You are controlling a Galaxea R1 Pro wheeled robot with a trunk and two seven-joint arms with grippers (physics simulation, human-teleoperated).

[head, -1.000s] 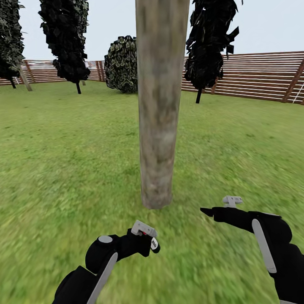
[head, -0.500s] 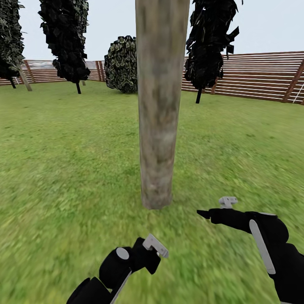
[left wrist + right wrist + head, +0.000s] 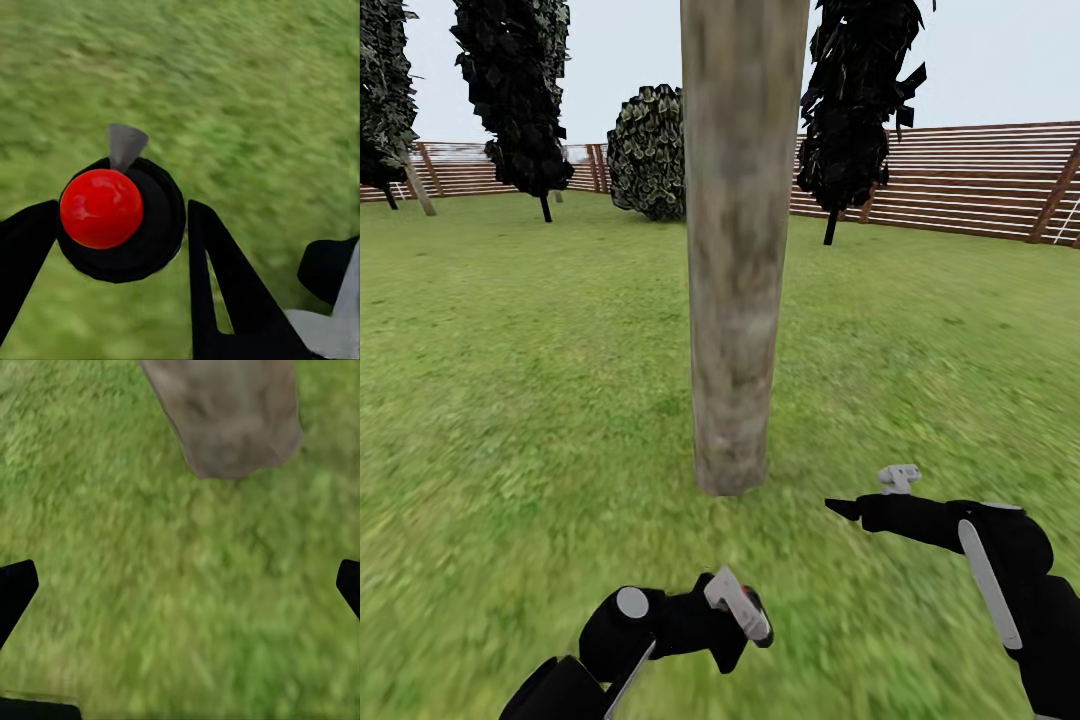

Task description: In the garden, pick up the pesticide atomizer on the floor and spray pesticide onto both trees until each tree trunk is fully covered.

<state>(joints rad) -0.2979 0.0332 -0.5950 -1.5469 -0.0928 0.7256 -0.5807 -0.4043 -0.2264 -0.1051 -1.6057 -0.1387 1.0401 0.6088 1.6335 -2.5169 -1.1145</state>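
Observation:
One tree's thick mottled grey-brown trunk rises from the lawn straight ahead, and its base also shows in the right wrist view. My left gripper hangs low over the grass, nearer to me than the trunk. It is shut on the pesticide atomizer, a small black round body with a red cap and a pale grey tip. A bit of red marks the atomizer in the head view. My right gripper is open and empty, right of the trunk base and pointing toward it. No white specks show on the trunk.
Thin-trunked black-leaved trees and a round leafy bush stand farther back. A brown slatted fence closes off the lawn. Open grass lies on both sides of the trunk.
My left gripper has dropped lower and shifted right with the atomizer, turning as it went. The right gripper dipped slightly and edged toward the trunk a second ago, then held still.

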